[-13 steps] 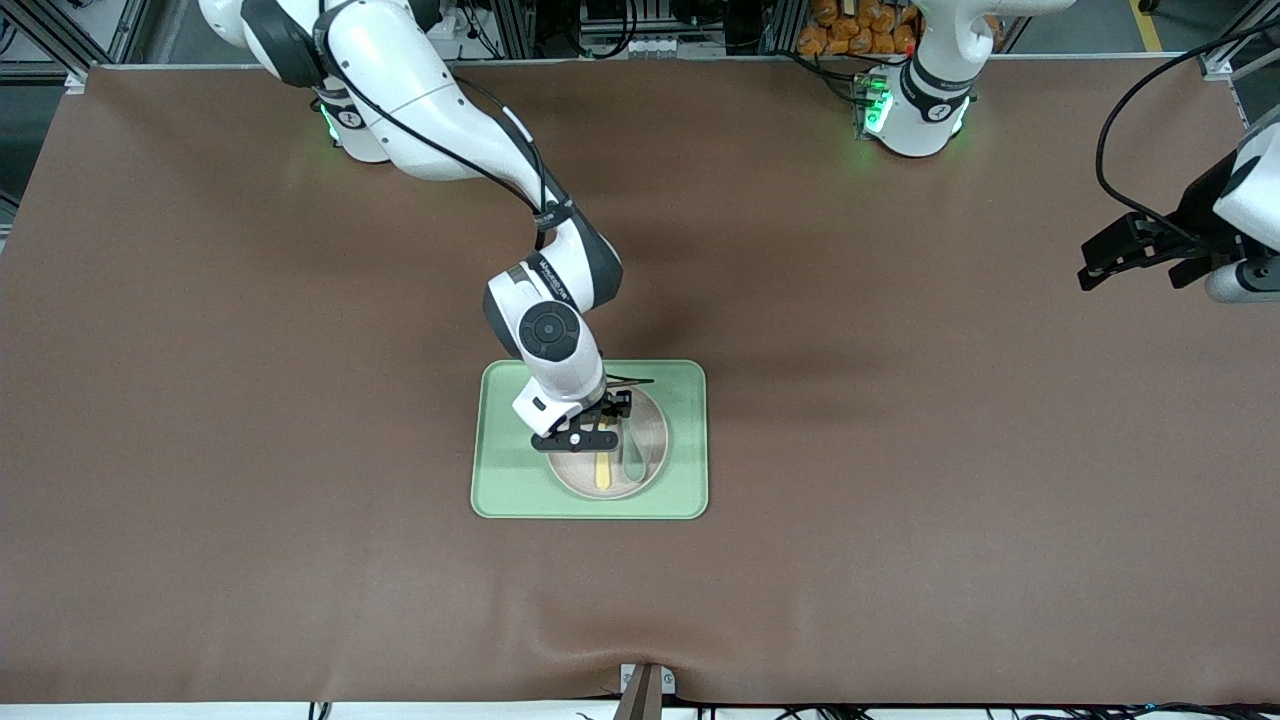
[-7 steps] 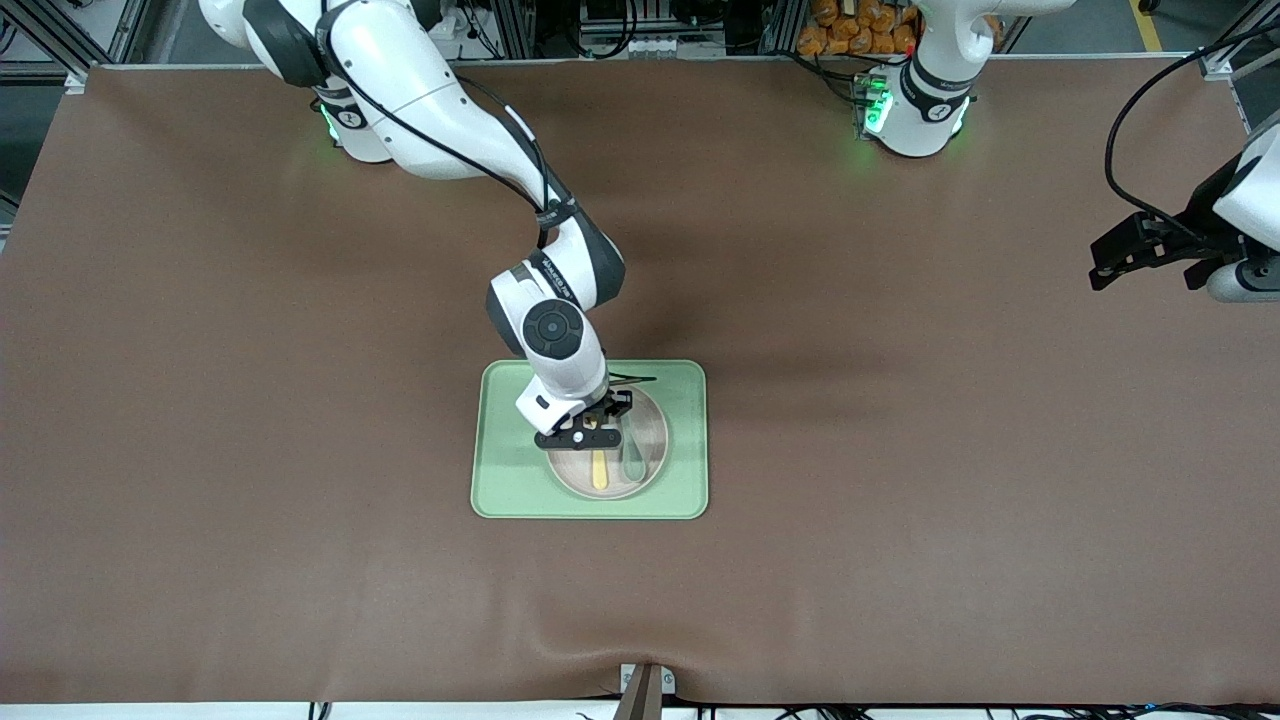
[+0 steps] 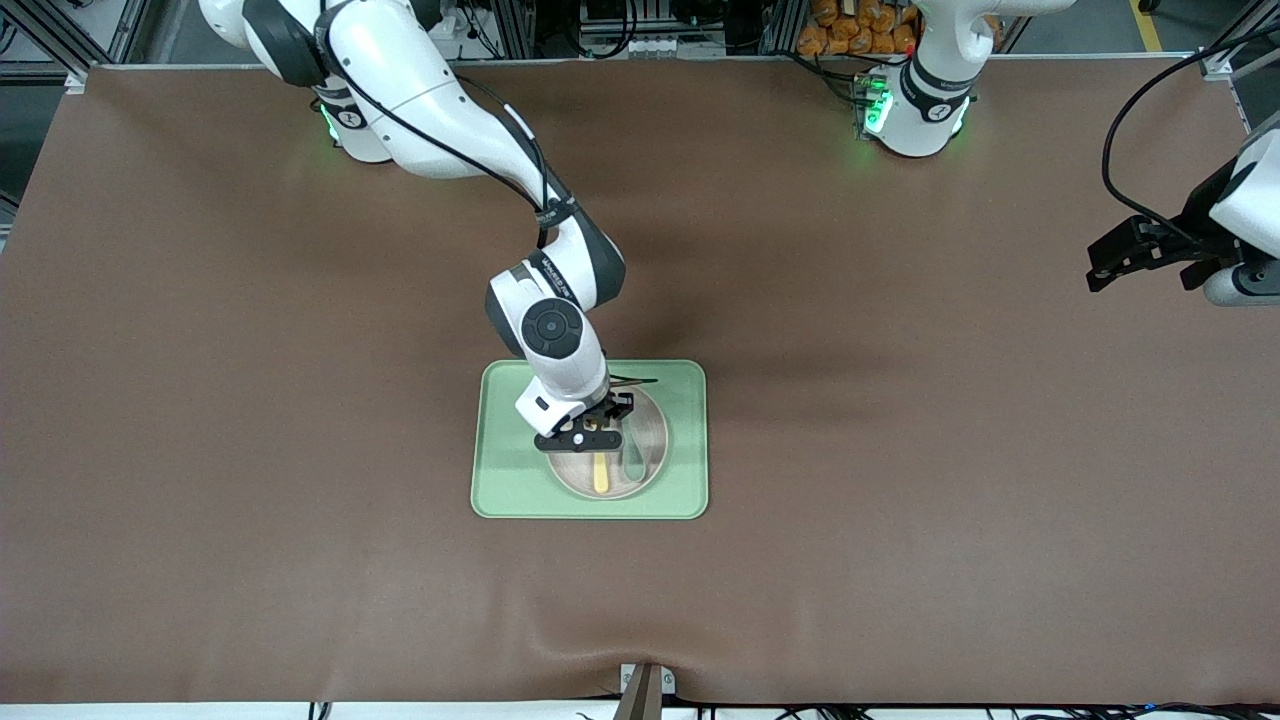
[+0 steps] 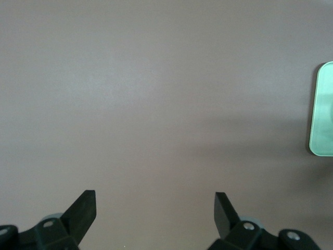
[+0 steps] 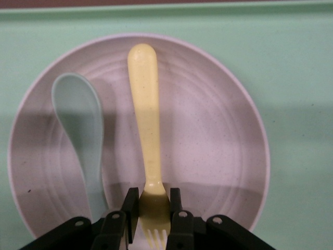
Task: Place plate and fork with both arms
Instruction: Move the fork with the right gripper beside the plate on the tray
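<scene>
White jointed arms [image 3: 440, 110] with grey-black joints — black cables, green-lit bases, seemingly small printed lettering.

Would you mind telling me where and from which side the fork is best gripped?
Grip the fork at its neck, just beside the tines, from straight above. It lies flat on the plate next to the spoon, and the neck is narrow. The right claw already pinches there.

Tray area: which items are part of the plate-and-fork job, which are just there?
Job:
- plate, on the tray
- fork, on the plate
- right gripper, shut on the fork's neck
- left gripper, open, waiting over bare table

Just there:
- spoon, on the plate beside the fork
- tray
</scene>
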